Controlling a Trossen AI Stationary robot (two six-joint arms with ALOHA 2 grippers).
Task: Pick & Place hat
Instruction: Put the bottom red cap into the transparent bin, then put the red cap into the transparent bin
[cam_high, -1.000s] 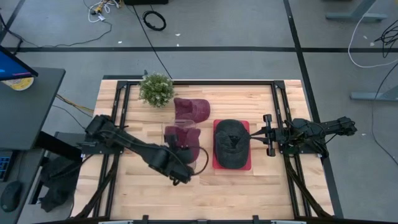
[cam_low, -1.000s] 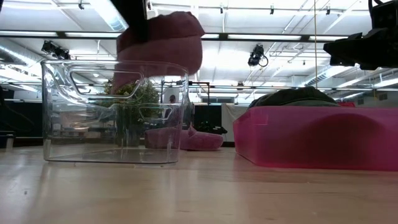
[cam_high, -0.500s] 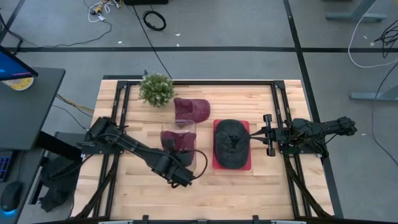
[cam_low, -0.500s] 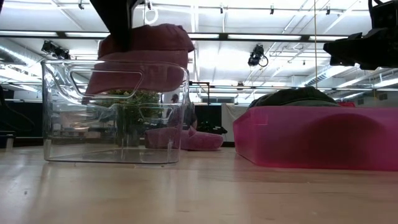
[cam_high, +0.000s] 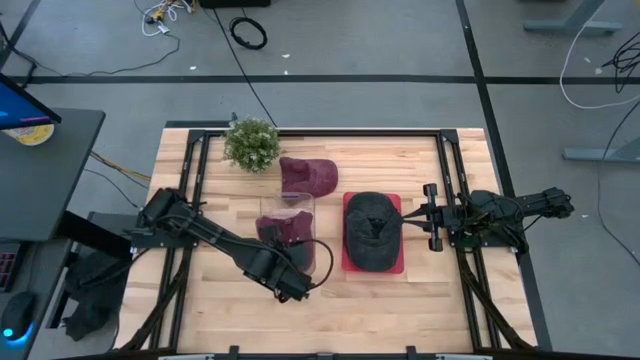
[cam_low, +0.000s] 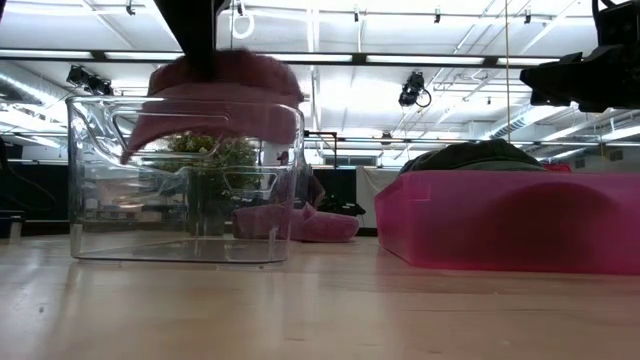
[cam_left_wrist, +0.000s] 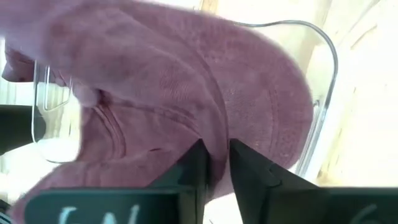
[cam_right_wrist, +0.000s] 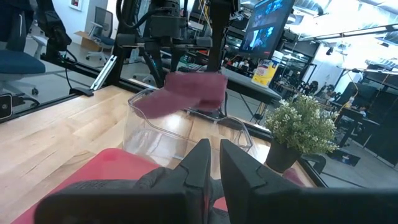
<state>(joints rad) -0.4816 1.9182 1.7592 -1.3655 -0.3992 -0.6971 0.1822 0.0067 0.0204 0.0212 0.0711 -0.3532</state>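
Observation:
My left gripper (cam_high: 284, 262) is opening to let go of a maroon hat (cam_high: 285, 228) over a clear plastic bin (cam_high: 314, 252) in the middle of the table. In the low view the hat (cam_low: 215, 95) straddles the bin's rim (cam_low: 90, 100), with its lower part inside. A second maroon hat (cam_high: 307, 175) lies on the table beyond the bin. A dark hat (cam_high: 370, 230) sits on a pink tray (cam_high: 348, 262). My right gripper (cam_high: 412, 216) is shut and hovers above the tray's right edge, clear of the dark hat. My left gripper (cam_left_wrist: 216, 149) has a fold of the maroon hat's cloth (cam_left_wrist: 214, 127) at its near edge between the two fingers. The fingers come down from above, slanting from the table's near side. The hat is lifted clear, roughly level, spread out beyond the fingers.
A potted plant (cam_high: 251, 143) stands at the table's far left, behind the bin. Bare wood lies along the near edge (cam_high: 330, 310). A desk with a monitor stands left of the table (cam_high: 40, 150).
My left gripper has moved down, lowering the maroon hat from above the bin until its lower part is below the rim. The hat has tipped from hanging steeply to lying nearly level and has shifted slightly toward the table's left.

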